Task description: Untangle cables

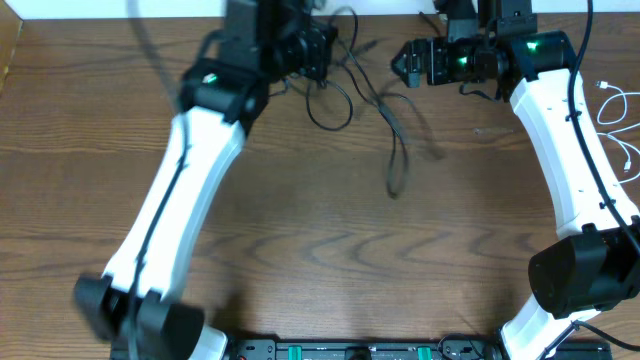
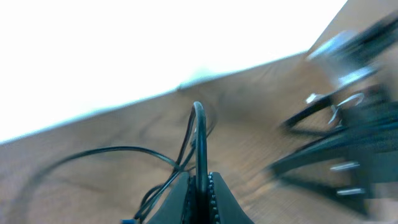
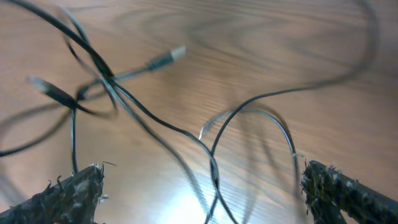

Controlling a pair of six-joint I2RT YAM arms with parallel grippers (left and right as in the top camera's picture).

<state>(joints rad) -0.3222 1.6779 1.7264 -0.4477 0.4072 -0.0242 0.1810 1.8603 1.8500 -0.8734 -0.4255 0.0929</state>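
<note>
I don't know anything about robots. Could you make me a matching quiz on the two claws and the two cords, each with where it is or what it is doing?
Things:
1. left gripper
2. right gripper
3. black cable
4. white cable

States or places:
A. lying by itself at the right edge of the table
B. fingers spread wide open
C. clamped shut on a cord
D. looped across the far middle of the table

Pairs: 1-C, 2-B, 3-D, 4-A

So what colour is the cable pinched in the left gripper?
The cable is black, clearest in the left wrist view, pinched in the left gripper.
</note>
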